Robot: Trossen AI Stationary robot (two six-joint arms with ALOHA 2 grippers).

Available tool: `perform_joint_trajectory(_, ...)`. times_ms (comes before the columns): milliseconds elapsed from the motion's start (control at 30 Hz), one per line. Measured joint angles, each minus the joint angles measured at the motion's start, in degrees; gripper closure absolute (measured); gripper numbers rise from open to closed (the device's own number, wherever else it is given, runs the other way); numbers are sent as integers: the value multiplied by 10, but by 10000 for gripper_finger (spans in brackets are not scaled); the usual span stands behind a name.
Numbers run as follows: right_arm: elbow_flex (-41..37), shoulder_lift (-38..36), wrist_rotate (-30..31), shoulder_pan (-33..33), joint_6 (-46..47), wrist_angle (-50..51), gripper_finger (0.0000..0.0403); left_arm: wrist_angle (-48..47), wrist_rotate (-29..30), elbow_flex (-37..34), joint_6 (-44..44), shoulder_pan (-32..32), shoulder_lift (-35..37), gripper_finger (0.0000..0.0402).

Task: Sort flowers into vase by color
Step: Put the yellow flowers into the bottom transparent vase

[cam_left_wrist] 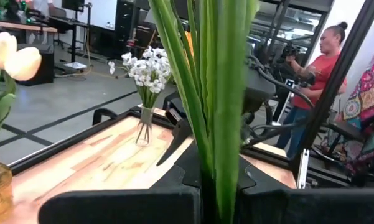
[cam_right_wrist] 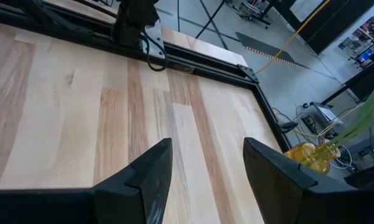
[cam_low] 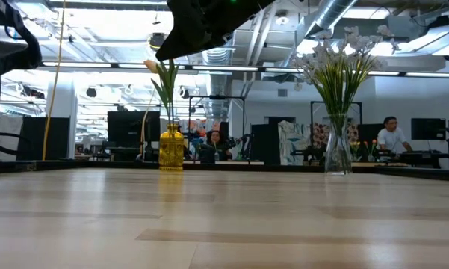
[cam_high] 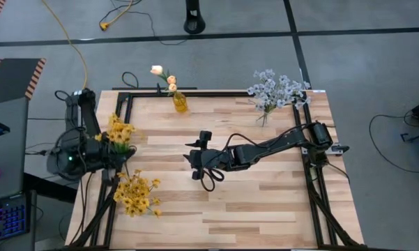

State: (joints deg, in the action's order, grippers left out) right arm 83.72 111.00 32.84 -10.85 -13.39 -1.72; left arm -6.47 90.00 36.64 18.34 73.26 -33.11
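My left gripper [cam_high: 115,148], at the table's left edge, is shut on a sprig of yellow flowers [cam_high: 120,132]. In the left wrist view its green stems [cam_left_wrist: 211,93] fill the middle of the picture. A second yellow bunch [cam_high: 136,194] lies flat on the wood near the left edge. A yellow vase [cam_high: 180,102] at the far edge holds peach-cream buds [cam_high: 164,75]. A clear vase [cam_low: 338,153] at the far right holds pale blue-white sprays [cam_high: 275,90]. My right gripper [cam_high: 203,169] hangs open above the table's middle, with nothing between its fingers [cam_right_wrist: 152,177]. My left gripper pinches several green stems [cam_left_wrist: 216,177] together between its two fingers. The fingers lie level and across the stems. The blossoms [cam_high: 118,129] stick out past the gripper toward the table's far edge. The gripper's own body hides the stems' lower ends.
Black frame rails [cam_high: 216,93] run around the tabletop. Bare wood [cam_high: 251,209] lies in the middle and toward the near edge. A person in a red shirt [cam_left_wrist: 314,74] stands in the room beyond the table. Cables [cam_high: 77,49] trail on the floor.
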Motion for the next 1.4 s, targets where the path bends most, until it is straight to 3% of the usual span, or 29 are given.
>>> perform_joint_trajectory(300, 0, 0, 0, 0, 18, 0, 179, 2, 0, 0, 23, 36, -22, 401)
perform_joint_trajectory(567, 0, 0, -19, -4, 53, 0, 179, 80, 0, 0, -5, 99, -45, 401)
perform_joint_trajectory(967, 0, 0, -46, -4, 84, 0, 179, 82, 0, 0, 18, 177, -108, 401)
perform_joint_trajectory(1400, 0, 0, -46, -4, 90, 0, 179, 105, 0, 0, 18, 158, -222, 401)
